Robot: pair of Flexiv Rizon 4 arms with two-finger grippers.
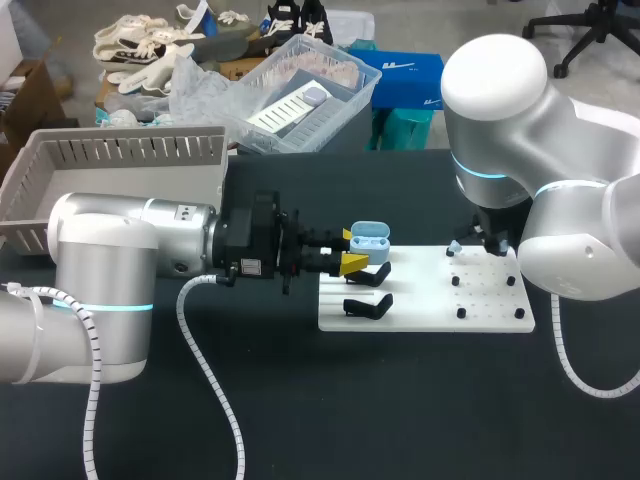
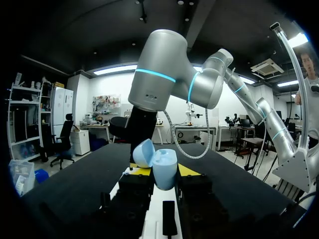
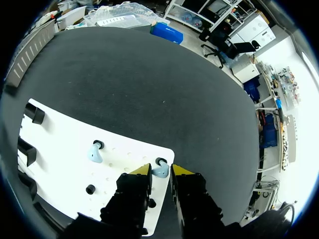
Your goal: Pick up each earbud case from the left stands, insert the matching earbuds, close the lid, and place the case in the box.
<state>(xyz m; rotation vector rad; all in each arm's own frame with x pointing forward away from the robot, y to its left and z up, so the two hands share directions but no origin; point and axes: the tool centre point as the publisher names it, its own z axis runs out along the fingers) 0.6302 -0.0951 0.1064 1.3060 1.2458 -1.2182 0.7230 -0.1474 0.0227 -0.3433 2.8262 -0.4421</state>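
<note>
My left gripper (image 1: 350, 250) is shut on a light blue earbud case (image 1: 368, 238), held over the left end of the white board (image 1: 425, 312). In the left wrist view the case (image 2: 164, 170) stands upright between the fingers with its lid (image 2: 143, 152) open. My right gripper (image 3: 161, 172) points down at the board's right part, its yellow tips closing on a light blue earbud (image 3: 160, 172) beside a black peg. A second earbud (image 3: 95, 153) rests on the board toward the stands; it also shows as a second earbud (image 1: 454, 247) in the head view, just left of my right gripper (image 1: 487, 242).
Three empty black stands (image 1: 370, 275) sit on the board's left end, and several black pegs (image 1: 462, 313) dot its right half. A grey slotted basket (image 1: 130, 165) stands at the back left. A clear plastic bin (image 1: 300, 95) is behind the table.
</note>
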